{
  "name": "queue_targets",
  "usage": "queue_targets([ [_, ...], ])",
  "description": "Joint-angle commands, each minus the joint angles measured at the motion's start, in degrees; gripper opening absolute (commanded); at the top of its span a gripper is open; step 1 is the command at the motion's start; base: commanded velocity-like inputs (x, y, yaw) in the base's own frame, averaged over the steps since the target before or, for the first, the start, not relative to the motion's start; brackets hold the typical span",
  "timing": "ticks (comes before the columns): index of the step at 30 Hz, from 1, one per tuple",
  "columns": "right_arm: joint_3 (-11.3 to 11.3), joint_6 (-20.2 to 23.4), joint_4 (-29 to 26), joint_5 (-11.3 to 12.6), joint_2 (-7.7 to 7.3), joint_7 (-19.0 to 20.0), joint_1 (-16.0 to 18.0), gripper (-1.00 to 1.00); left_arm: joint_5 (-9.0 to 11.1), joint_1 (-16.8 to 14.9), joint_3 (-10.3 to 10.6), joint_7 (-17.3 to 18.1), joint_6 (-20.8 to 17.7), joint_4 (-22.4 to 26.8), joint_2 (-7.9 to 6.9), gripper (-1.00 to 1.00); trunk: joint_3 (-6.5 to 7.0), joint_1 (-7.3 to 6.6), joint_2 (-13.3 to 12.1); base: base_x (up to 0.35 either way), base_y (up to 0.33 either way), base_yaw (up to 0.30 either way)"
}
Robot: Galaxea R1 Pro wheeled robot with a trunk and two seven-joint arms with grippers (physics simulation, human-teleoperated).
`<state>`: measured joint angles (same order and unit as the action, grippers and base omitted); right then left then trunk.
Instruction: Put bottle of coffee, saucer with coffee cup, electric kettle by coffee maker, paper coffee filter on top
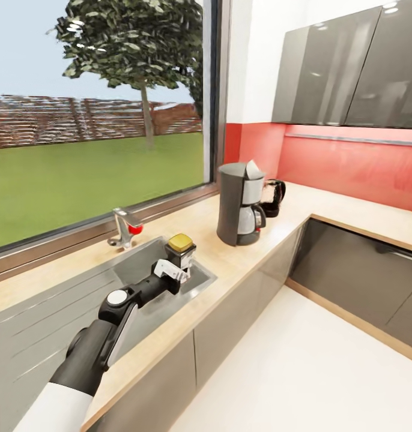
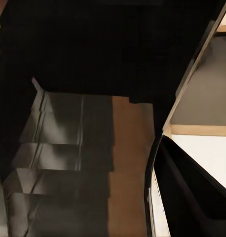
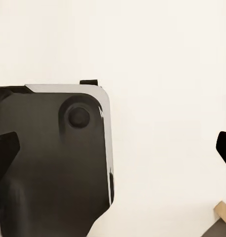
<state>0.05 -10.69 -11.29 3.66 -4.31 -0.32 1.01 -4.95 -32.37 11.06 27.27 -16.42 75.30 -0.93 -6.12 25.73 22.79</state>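
Left fingers (image 1: 177, 264) clamped on gold-lidded coffee bottle (image 1: 181, 251) over sink (image 1: 140, 258), right fingers (image 3: 118, 148) apart

A home kitchen.
Pale wooden countertop (image 1: 242, 264), steel sink (image 1: 140, 264) below a garden window (image 1: 98, 120), glossy grey wall cabinets (image 1: 350, 66).

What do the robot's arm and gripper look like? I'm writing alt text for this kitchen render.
In the head view, the left arm has a white upper segment, then dark grey and black housings, with a round white cap on one joint. Its left gripper is black with white finger parts. The right wrist view shows dark fingertips at both edges.
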Motion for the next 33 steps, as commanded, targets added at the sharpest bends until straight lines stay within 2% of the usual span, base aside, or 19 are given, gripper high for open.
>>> queue_targets([
  [1,0.03,-0.2,0.04,0.39,0.0,0.01,0.05,1.0,-0.5,-0.06,0.01,0.3,-0.11,0.11,-0.01,-1.0,-0.12,0.05,0.12,0.162,-0.237,0.0],
  [17,0.03,-0.2,0.04,0.39,0.0,0.02,0.05,1.0,-0.56,0.29,-0.21,0.24,-0.03,0.11,-0.37,-1.0,-0.12,0.05,0.12,0.145,-0.244,0.0],
  [21,0.03,-0.2,0.08,0.39,0.0,0.04,0.05,1.0,-0.58,0.29,-2.73,-0.94,0.0,0.05,-0.72,-1.0,-0.12,0.05,0.12,0.125,-0.25,0.0],
  [24,0.03,-0.2,0.06,0.39,0.0,0.05,0.05,1.0,-0.62,0.58,-7.11,-4.5,0.28,-0.37,-0.74,-1.0,-0.12,0.05,0.12,0.14,-0.248,0.0],
  [26,0.03,-0.19,0.11,0.39,0.0,0.05,0.05,1.0,-0.76,0.74,-8.27,-9.8,0.67,-0.59,-0.61,-1.0,-0.12,0.05,0.12,0.206,-0.217,0.0],
  [29,0.03,-0.19,0.13,0.39,0.0,0.05,0.05,1.0,-0.76,0.81,-7.91,-17.06,0.97,-1.31,-0.1,-1.0,-0.12,0.05,0.12,0.233,-0.2,0.0],
  [33,0.03,-0.2,0.13,0.31,0.0,0.0,0.05,1.0,-0.94,0.82,-6.68,-19.12,1.03,-1.59,-0.03,-1.0,-0.12,0.05,0.12,0.242,-0.195,0.0],
])
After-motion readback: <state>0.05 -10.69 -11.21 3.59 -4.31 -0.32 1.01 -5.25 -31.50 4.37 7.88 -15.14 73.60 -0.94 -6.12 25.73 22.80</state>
